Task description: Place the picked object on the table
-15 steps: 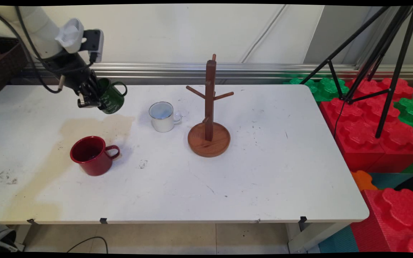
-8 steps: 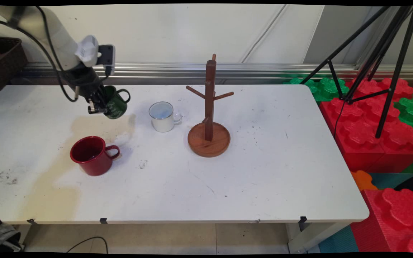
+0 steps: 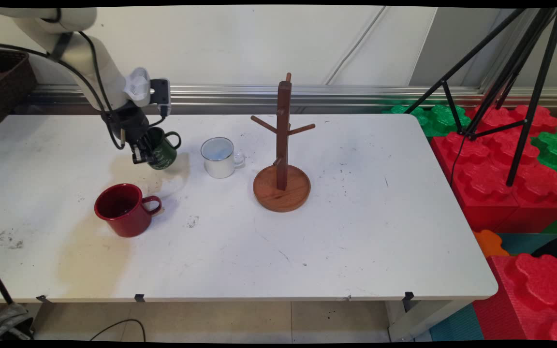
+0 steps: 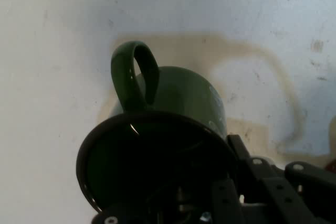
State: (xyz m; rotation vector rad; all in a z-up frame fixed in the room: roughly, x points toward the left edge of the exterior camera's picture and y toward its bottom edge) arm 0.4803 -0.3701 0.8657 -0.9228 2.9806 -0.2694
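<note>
In the main view my hand point(image 3: 144, 153) is closed on the rim of a green mug point(image 3: 162, 150), which hangs tilted just above the bench point(image 3: 356, 217), its handle pointing right toward the white mug point(image 3: 219, 157). The green mug is dark, glossy enamel with pale lettering on its side, and it hangs over a yellowish stain on the bench. The red mug point(image 3: 124, 210) stands nearer the front edge, handle to the right, well apart from my hand. The wooden rack point(image 3: 282, 159) stands right of the white mug, its pegs bare. Compared with a second ago, I have carried the green mug to the right and lower, closer to the white mug and nearer the bench; the red mug, the white mug and the rack have not shifted. In the hand view the green mug point(image 4: 163, 150) fills the lower middle, its dark mouth turned toward the camera with a black rim, its looped handle standing up at the top. My fingers point(image 4: 247, 182) grip the rim at the right, one inside the mouth and one outside against the wall. Beneath the mug lies the bench point(image 4: 52, 51) with the brownish outline of the stain.
</note>
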